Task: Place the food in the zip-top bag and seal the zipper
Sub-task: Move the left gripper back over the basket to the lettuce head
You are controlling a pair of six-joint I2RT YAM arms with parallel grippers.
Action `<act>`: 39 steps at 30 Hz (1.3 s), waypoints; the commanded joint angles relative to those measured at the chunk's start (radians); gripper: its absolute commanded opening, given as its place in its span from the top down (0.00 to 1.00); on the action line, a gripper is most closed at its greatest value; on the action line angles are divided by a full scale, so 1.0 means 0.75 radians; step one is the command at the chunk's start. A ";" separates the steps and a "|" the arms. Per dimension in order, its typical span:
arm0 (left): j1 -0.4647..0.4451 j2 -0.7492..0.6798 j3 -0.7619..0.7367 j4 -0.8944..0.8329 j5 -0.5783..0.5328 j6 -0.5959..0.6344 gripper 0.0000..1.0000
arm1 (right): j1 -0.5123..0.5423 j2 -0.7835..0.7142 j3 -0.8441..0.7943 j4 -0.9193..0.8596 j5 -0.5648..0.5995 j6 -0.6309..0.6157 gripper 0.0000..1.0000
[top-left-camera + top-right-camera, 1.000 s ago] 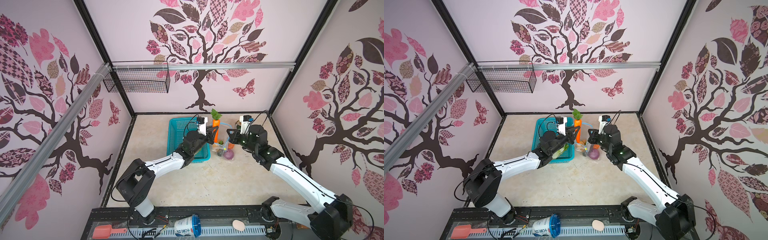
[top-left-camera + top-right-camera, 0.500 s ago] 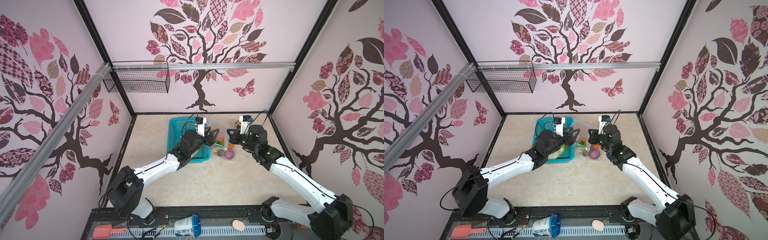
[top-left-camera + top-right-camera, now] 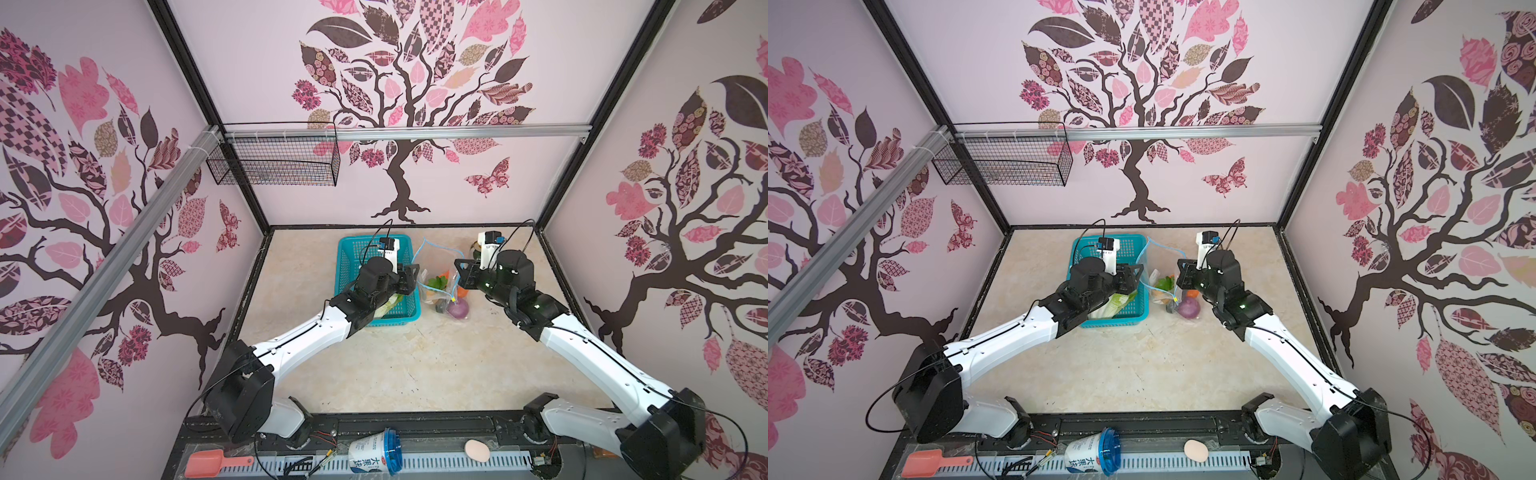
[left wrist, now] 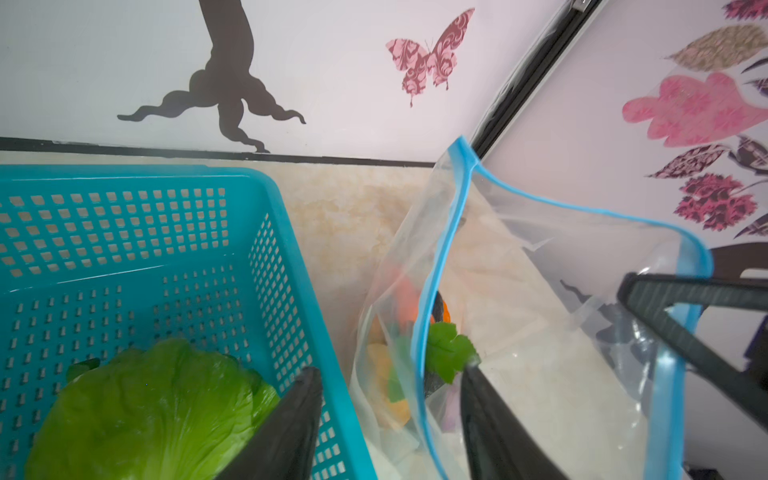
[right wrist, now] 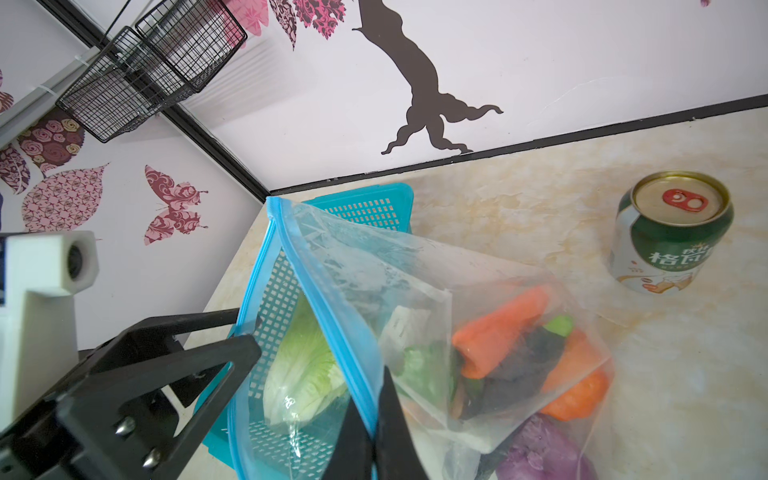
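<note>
pink booth walls with tree decals. beige marble tabletop [image 3: 395,365] fills the lower middle of both top views. left arm [image 3: 307,332] comes in from lower left and right arm [image 3: 590,345] from lower right, wrists close together at upper centre of the tabletop.

teal basket [image 3: 349,249] sits left of centre. zip-top bag [image 3: 432,259] is just right of it, mouth up and gaping. napa cabbage [image 4: 145,407] lies in the basket, not in the bag, partly under the left wrist in both top views. drink can [image 5: 671,232] stands upright on the tabletop, apart from the bag, right side of the right wrist frame.

inside the bag: purple onion [image 3: 458,308] at the bottom, carrot [image 5: 503,324] across dark and green pieces, orange pumpkin [image 5: 577,390] beside them, green leaf [image 4: 446,353] near the mouth.

zipper [image 4: 440,257] is unsealed, its blue strip looping wide open. yellow slider [image 3: 1175,298] hangs on the strip, centre of frame.

left jaws: spread, empty. one side is over the basket's wall, the other inside the bag mouth, with the near zipper strip between them. can't tell if it touches.

right jaws: pressed together, pinching the zipper at the far rim, that side of the mouth raised.
</note>
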 commanded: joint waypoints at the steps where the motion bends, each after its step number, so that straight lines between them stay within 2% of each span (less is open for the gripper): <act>1: 0.047 0.034 0.085 -0.037 0.133 -0.080 0.66 | -0.012 -0.033 0.046 -0.014 -0.013 -0.024 1.00; 5: 0.067 0.062 0.163 -0.018 0.296 -0.088 0.98 | -0.012 -0.020 0.079 -0.060 -0.028 -0.059 1.00; 6: 0.070 0.072 0.199 -0.041 0.327 -0.083 1.00 | -0.012 -0.018 0.095 -0.080 -0.031 -0.073 1.00; 15: 0.082 0.130 0.486 -0.141 0.566 -0.097 1.00 | -0.012 -0.068 0.291 -0.340 -0.068 -0.136 1.00; 19: 0.082 0.140 0.504 -0.137 0.559 -0.081 1.00 | -0.011 -0.099 0.290 -0.345 -0.052 -0.135 1.00; 25: 0.113 0.211 0.500 -0.199 0.589 -0.116 1.00 | -0.011 -0.001 0.224 -0.323 -0.019 -0.142 1.00; 26: 0.115 0.214 0.498 -0.214 0.587 -0.112 0.97 | -0.012 0.015 0.216 -0.316 -0.016 -0.139 1.00; 27: 0.117 0.214 0.499 -0.235 0.587 -0.106 0.87 | -0.012 0.027 0.210 -0.306 -0.015 -0.137 1.00; 29: 0.132 0.202 0.502 -0.285 0.589 -0.088 0.53 | -0.012 0.039 0.206 -0.289 -0.019 -0.137 1.00; 30: 0.144 0.188 0.503 -0.318 0.589 -0.070 0.39 | -0.012 0.041 0.203 -0.273 -0.021 -0.139 1.00; 33: 0.205 0.132 0.499 -0.423 0.612 0.010 0.03 | -0.012 0.042 0.189 -0.236 -0.017 -0.141 1.00; 36: 0.296 0.093 0.514 -0.586 0.636 0.116 0.02 | -0.012 0.044 0.174 -0.213 -0.011 -0.143 1.00; 39: 0.389 0.092 0.539 -0.817 0.580 0.250 0.01 | -0.013 0.050 0.167 -0.211 -0.005 -0.157 1.00</act>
